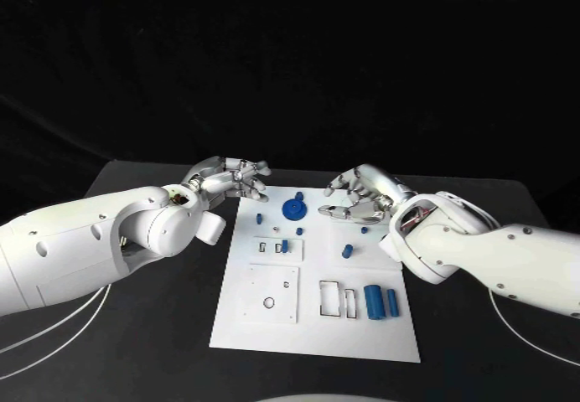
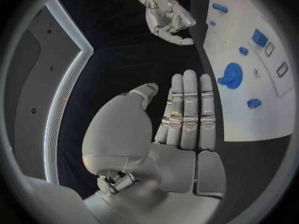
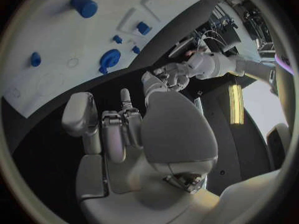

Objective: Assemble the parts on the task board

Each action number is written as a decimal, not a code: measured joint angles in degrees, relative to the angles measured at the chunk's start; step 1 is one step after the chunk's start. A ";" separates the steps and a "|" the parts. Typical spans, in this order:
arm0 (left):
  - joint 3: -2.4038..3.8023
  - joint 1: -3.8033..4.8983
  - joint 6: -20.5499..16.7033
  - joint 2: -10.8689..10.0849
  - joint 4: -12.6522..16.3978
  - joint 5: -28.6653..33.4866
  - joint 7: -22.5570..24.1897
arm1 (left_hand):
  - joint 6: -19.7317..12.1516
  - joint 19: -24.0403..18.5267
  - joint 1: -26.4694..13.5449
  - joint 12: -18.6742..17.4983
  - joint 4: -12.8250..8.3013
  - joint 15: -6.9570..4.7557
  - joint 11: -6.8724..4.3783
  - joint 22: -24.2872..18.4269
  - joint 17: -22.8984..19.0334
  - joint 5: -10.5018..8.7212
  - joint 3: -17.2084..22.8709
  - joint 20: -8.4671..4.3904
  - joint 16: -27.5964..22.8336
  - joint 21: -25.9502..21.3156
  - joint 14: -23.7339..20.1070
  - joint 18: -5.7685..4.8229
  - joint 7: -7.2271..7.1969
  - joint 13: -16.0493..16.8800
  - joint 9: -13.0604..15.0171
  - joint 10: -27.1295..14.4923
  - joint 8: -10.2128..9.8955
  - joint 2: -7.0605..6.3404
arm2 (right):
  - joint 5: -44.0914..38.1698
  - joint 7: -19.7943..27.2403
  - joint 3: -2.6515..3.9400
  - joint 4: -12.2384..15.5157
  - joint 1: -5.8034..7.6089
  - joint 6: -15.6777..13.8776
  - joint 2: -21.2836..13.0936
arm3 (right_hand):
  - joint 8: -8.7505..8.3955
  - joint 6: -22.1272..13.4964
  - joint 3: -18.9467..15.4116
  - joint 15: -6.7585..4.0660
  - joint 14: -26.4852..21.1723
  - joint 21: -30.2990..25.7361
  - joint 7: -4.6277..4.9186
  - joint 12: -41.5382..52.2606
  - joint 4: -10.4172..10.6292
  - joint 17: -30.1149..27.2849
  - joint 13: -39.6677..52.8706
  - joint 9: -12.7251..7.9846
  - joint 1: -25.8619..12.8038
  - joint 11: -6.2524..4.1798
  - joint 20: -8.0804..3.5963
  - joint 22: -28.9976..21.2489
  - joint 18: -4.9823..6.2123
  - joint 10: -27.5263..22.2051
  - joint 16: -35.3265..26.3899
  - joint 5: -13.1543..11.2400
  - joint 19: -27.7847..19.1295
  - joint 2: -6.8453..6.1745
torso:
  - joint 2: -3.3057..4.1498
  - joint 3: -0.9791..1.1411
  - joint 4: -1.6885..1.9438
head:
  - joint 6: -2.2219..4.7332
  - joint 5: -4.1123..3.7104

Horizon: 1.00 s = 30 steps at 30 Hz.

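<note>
The white task board (image 1: 317, 331) lies in the middle of the black table. A blue gear (image 1: 294, 208) stands near its far edge, with small blue parts (image 1: 348, 249) scattered around it. Two blue cylinders (image 1: 385, 301) lie side by side on the near right. My left hand (image 1: 230, 178) hovers at the board's far left corner, its fingers (image 2: 190, 109) loosely bent with nothing in them. My right hand (image 1: 359, 194) hangs over the far right corner, fingers (image 3: 118, 129) loosely bent and apart, holding nothing. The gear (image 2: 232, 75) sits just beyond the left fingertips.
Rectangular slots (image 1: 336, 300) and a square recessed plate (image 1: 270, 293) mark the board's near half. Black table (image 1: 157, 335) surrounds the board on both sides. White cables (image 1: 49, 335) trail along the table near my left arm.
</note>
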 measured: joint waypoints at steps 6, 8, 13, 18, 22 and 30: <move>0.00 1.49 6.36 1.54 -1.14 -10.02 -10.39 | 0.29 5.47 -0.52 30.60 3.24 -3.19 -2.43 16.08 44.19 0.31 -4.40 -3.81 41.75 20.31 8.91 -0.51 -3.04 29.87 13.70 -2.50 7.97 1.09 | 9.10 4.24 -0.04 -0.71 1.10 0.88 -3.26 | 0.00 0.00 0.14 0.00 0.00 0.00 0.00 0.00 0.14 0.00 0.00 0.00 0.00 0.21 0.00 0.00 0.00 -0.21 0.00 0.64 0.00 0.00 | -0.76 0.53 -0.20 | -0.47 0.45; 0.00 1.79 7.90 2.31 -1.52 -14.22 -14.08 | -0.42 10.10 -0.85 40.14 3.61 -3.49 -3.29 32.52 46.33 0.85 -4.92 -4.21 47.70 32.97 9.22 -2.44 -3.31 40.30 17.98 -0.70 10.07 1.41 | 11.07 5.07 -0.04 -0.92 1.26 1.09 -4.11 | 0.00 0.00 0.14 0.00 0.00 0.01 0.00 0.00 0.14 0.00 0.00 0.00 0.00 0.01 0.00 0.00 0.00 -0.41 0.00 1.21 0.00 0.00 | -0.98 0.68 -0.21 | -0.67 0.47; -0.25 2.63 10.73 4.25 -2.39 -23.50 -22.09 | -1.46 15.34 -2.15 48.63 3.70 -3.94 -3.83 51.22 46.80 1.18 -4.99 -4.82 51.16 45.97 9.36 -4.94 -3.70 50.20 23.37 1.60 11.38 2.38 | 13.43 6.07 -0.05 -1.26 1.50 1.41 -5.37 | 0.22 0.00 0.31 0.00 0.00 0.01 0.00 0.00 -0.02 0.00 0.00 0.06 0.00 0.01 0.00 0.00 0.00 -0.41 0.00 2.30 0.00 0.00 | -1.39 0.93 -0.19 | -1.12 0.48; -0.54 3.52 13.37 6.46 -3.02 -30.31 -28.74 | -4.64 15.44 -3.29 40.87 3.69 -3.90 -2.87 53.85 46.80 1.18 -4.97 -4.24 50.60 47.65 9.37 -4.95 -2.65 41.55 26.09 -4.77 11.09 3.09 | 14.21 6.29 -0.05 -1.70 1.57 1.61 -5.67 | 0.22 0.00 0.46 0.00 0.00 -0.25 0.00 -0.21 0.14 0.00 -0.01 0.08 -0.01 0.01 0.00 -0.01 0.00 -0.41 -0.12 2.40 0.00 0.01 | -1.61 1.14 -0.15 | -1.46 0.54; -0.82 4.09 15.44 8.37 -3.85 -34.09 -32.85 | -7.91 14.94 -2.63 30.45 3.46 -3.05 -1.87 53.82 46.80 1.18 -3.26 -3.75 49.44 47.38 9.38 -4.94 -1.76 30.31 27.84 -13.77 10.88 3.86 | 14.33 6.25 -0.05 -2.11 1.60 1.74 -5.67 | 0.22 0.00 0.46 0.00 0.00 -0.99 0.00 -0.69 0.14 0.05 -0.01 0.11 -0.01 0.01 -0.31 -0.48 0.00 -0.81 -0.24 2.73 -0.30 0.01 | -1.68 1.25 -0.10 | -1.63 0.46; -1.68 5.20 19.59 11.12 -5.57 -38.31 -38.53 | -10.73 21.42 -0.44 30.08 3.46 -2.34 -1.29 64.06 46.79 0.45 1.93 -2.82 47.84 55.64 9.28 -7.67 -0.96 28.03 30.32 -18.32 12.83 4.44 | 14.19 5.60 -0.06 -2.75 1.62 2.01 -5.62 | 0.22 -0.19 0.46 0.00 0.00 -1.12 0.18 -0.69 0.15 0.04 -0.01 0.11 -0.01 0.01 -0.10 -0.64 -0.01 -0.81 -0.54 2.73 -0.51 0.01 | -1.65 1.25 -0.16 | -1.74 0.60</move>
